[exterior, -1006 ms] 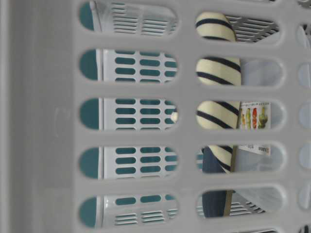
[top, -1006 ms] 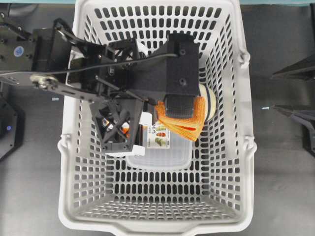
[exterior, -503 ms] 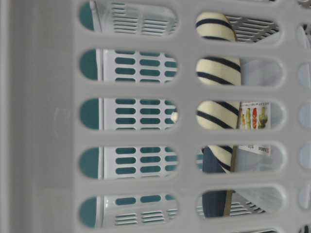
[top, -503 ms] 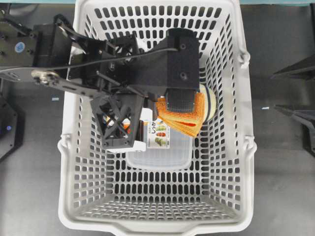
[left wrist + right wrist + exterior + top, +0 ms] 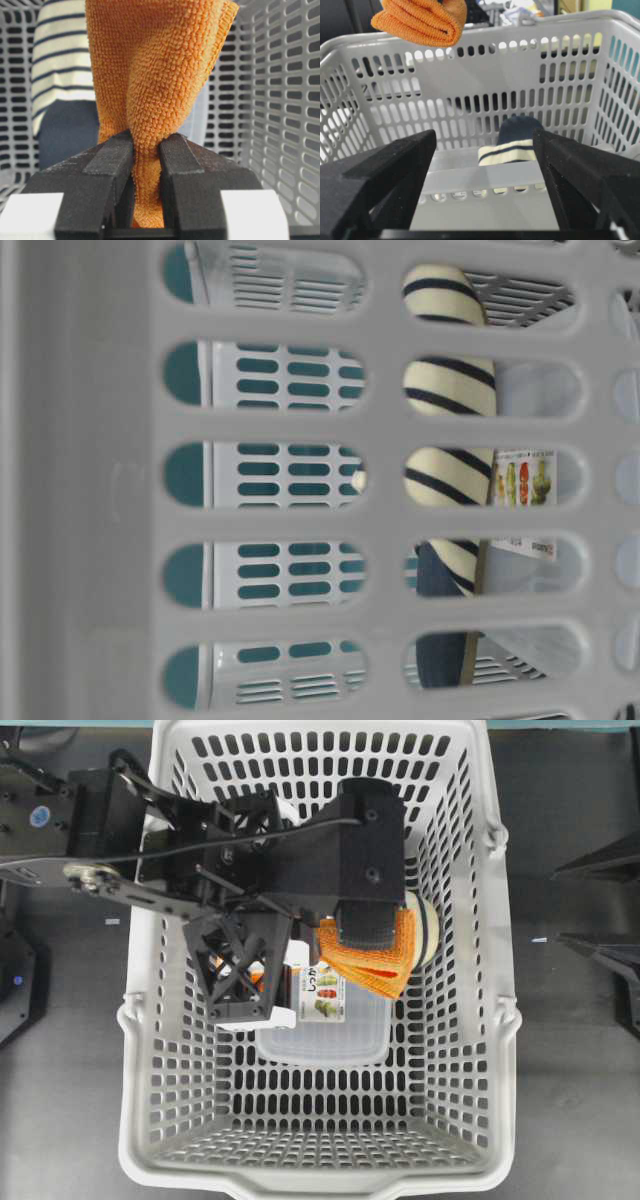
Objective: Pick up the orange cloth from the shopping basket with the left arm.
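Surface: dark grey tabletop [image 5: 570,1050] around the shopping basket [image 5: 500,1020].
Overhead: left gripper [image 5: 368,938] hangs mid-frame; orange cloth [image 5: 385,970] is steady.
Left wrist: fingers [image 5: 107,165] pinch the cloth.
Right wrist: right gripper [image 5: 485,165] wide, empty; cloth upper left, above the rim, so apparently lifted clear.

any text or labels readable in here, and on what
No text can be read.
The label on the clear plastic container shows printing and small vegetable pictures, too small and blurred to make out.
The same label at table level: blurred as well.
The blue round sticker on the left arm: illegible.
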`<state>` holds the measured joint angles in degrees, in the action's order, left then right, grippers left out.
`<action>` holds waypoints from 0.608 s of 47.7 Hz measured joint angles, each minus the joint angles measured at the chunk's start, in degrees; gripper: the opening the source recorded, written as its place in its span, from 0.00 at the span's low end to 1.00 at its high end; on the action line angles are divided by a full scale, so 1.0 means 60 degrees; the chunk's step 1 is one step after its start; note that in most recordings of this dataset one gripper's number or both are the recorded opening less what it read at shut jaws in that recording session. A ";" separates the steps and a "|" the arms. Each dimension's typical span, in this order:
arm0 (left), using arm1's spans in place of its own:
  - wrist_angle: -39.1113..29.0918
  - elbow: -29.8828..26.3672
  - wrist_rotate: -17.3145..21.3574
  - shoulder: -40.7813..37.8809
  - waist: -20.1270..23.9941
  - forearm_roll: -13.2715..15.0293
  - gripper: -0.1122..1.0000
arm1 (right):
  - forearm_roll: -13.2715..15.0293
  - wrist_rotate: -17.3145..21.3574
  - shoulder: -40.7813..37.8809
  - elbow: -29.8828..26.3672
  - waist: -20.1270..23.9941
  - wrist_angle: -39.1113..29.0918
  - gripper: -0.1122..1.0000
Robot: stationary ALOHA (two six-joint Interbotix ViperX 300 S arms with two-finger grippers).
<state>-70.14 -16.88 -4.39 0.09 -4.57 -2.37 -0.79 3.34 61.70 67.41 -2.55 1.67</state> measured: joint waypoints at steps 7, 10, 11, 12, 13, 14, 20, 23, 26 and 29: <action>-0.0015 0.0000 -0.0015 0.0000 0.0000 0.0000 0.19 | 0.0015 0.0000 0.0000 0.0015 0.0000 0.0000 0.77; -0.0015 0.0000 -0.0015 0.0000 0.0000 0.0000 0.19 | 0.0000 0.0000 0.0000 0.0015 0.0000 0.0000 0.77; -0.0015 0.0000 -0.0015 0.0000 0.0000 0.0015 0.19 | 0.0000 0.0015 0.0000 0.0015 0.0000 0.0000 0.77; -0.0015 0.0000 -0.0015 0.0000 0.0000 0.0000 0.19 | 0.0000 0.0000 0.0015 0.0015 0.0000 0.0000 0.77; -0.0015 0.0000 -0.0015 0.0000 0.0000 0.0000 0.19 | 0.0000 0.0000 0.0015 0.0015 0.0000 0.0000 0.77; -0.0015 0.0000 -0.0015 0.0000 0.0015 0.0000 0.19 | 0.0000 0.0015 0.0000 0.0029 0.0000 0.0000 0.77; -0.0015 0.0029 -0.0015 0.0000 0.0000 0.0015 0.19 | 0.0015 0.0015 0.0000 0.0029 0.0000 0.0000 0.77; -0.0015 0.0044 -0.0015 0.0000 0.0000 0.0000 0.19 | 0.0000 0.0015 0.0015 0.0029 0.0000 0.0000 0.77; -0.0015 0.0059 -0.0015 0.0000 0.0015 0.0000 0.19 | 0.0015 0.0015 0.0015 0.0029 0.0000 0.0000 0.77; 0.0000 0.0059 -0.0015 0.0000 0.0000 0.0000 0.19 | 0.0000 0.0015 0.0000 0.0029 0.0000 0.0000 0.77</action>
<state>-70.14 -16.52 -4.48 0.09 -4.57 -2.37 -0.79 3.43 61.70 67.59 -2.55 1.67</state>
